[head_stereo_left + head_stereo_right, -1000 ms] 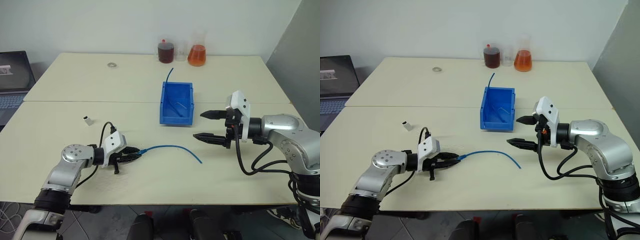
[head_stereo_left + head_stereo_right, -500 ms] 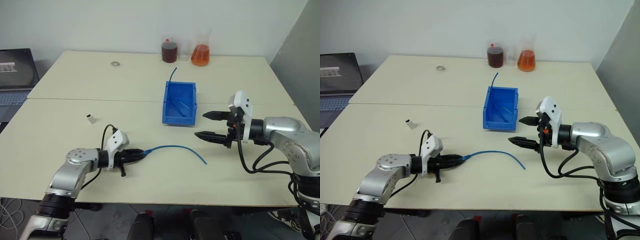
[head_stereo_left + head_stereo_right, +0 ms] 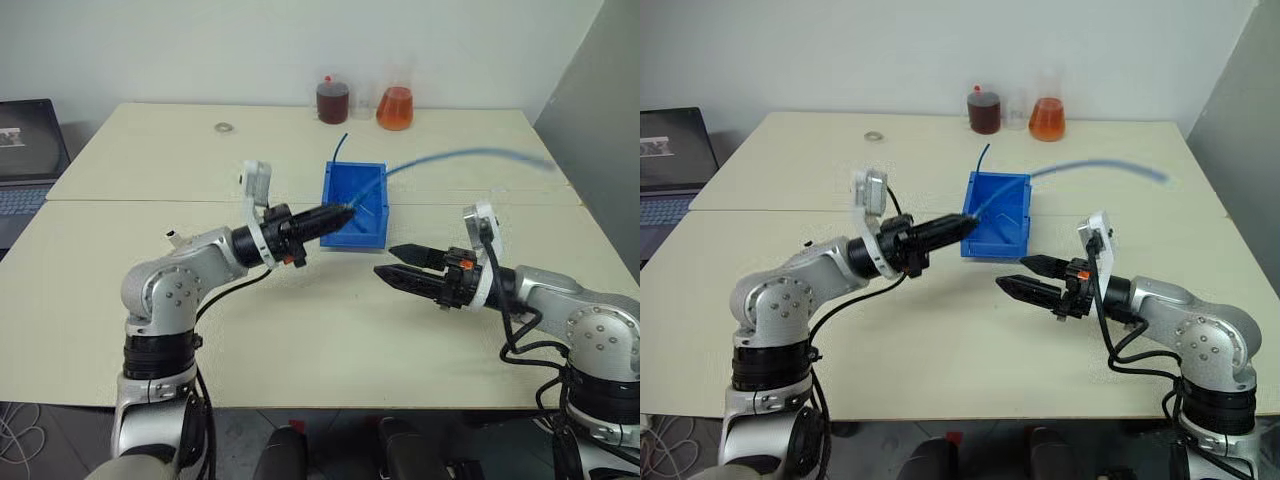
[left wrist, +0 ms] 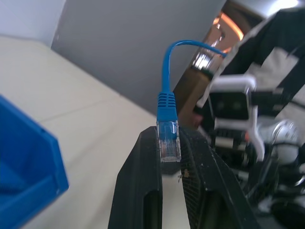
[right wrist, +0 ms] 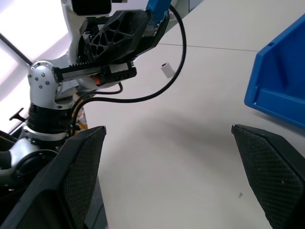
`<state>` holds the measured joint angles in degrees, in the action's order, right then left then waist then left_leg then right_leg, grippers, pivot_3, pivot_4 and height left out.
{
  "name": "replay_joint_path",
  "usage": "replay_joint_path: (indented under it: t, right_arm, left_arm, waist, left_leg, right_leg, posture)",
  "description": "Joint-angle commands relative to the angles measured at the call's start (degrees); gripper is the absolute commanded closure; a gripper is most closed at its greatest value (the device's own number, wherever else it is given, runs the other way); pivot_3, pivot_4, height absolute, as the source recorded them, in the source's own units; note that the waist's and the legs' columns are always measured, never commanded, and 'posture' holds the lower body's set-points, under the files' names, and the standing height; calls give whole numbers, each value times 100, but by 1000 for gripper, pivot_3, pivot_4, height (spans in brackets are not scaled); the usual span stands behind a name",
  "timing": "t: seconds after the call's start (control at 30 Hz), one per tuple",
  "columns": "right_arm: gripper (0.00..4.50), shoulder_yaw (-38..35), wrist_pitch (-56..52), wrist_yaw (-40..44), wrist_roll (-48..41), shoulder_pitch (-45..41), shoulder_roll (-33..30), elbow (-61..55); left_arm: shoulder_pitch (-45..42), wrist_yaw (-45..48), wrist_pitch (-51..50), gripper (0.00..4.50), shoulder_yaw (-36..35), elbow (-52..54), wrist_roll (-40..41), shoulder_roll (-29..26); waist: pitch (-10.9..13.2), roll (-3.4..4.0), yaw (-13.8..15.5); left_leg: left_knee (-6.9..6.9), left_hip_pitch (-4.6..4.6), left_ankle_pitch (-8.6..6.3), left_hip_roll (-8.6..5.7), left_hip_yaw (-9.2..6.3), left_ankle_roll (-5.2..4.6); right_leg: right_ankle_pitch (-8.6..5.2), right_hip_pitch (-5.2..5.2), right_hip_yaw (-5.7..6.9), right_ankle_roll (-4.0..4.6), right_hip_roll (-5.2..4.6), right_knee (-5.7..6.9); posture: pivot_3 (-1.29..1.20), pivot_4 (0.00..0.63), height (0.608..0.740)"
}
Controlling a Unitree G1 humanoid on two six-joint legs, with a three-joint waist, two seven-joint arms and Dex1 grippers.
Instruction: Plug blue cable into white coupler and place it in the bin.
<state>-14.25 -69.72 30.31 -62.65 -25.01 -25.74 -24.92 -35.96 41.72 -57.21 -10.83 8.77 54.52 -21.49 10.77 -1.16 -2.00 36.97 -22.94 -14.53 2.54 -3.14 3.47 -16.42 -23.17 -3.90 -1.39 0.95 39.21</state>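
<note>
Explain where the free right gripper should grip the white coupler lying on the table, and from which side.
Judging by its small boxy shape, pinch the white coupler across its two long flat sides from above with the open right gripper, leaving the end faces clear for the blue cable. Which end holds the opening cannot be told.

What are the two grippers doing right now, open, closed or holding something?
Left gripper: closed on the plug end of the blue cable, lifted off the table.
Right gripper: open, holding nothing.

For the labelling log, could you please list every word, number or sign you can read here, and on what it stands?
None can be read.
Laptop screen: an image, too small to read.
Two flasks: no label visible.
Blue bin, blue cable: no print visible.
</note>
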Motion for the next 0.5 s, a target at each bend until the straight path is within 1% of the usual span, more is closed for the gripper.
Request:
replay_joint_path:
  t: [0.03,0.2,0.33,0.5]
  right_arm:
    - [0,-300,-14,-425,-665,-302,118,217]
    - [0,-138,-194,-373,-1187,-898,-36,688]
    - [0,122,-219,-179,-1163,-1207,-166,941]
    - [0,345,-208,135,-1113,-1431,-327,1183]
  left_arm:
    - [-82,-24,-359,4259,5,204,560,45]
    - [-41,79,-605,4259,134,296,842,-43]
    - [-188,130,-680,4259,127,225,987,-79]
    - [-28,303,-702,4259,256,376,985,-248]
  waist:
    - [0,0,1]
    - [0,0,0]
    - [0,0,5]
    - [0,0,8]
  left_leg:
    - [0,0,0,0,0,0]
    - [0,2,0,0,4,1]
    - [-1,0,0,0,3,0]
    - [-2,-1,0,-1,6,0]
  right_leg:
    - [0,0,0,0,0,-1]
    - [0,-2,-3,0,0,1]
    - [0,-2,-2,1,0,-1]
    - [0,-2,-3,0,0,-5]
  posture:
    - [0,150,740]
    - [0,150,740]
    - [0,150,740]
    - [0,150,740]
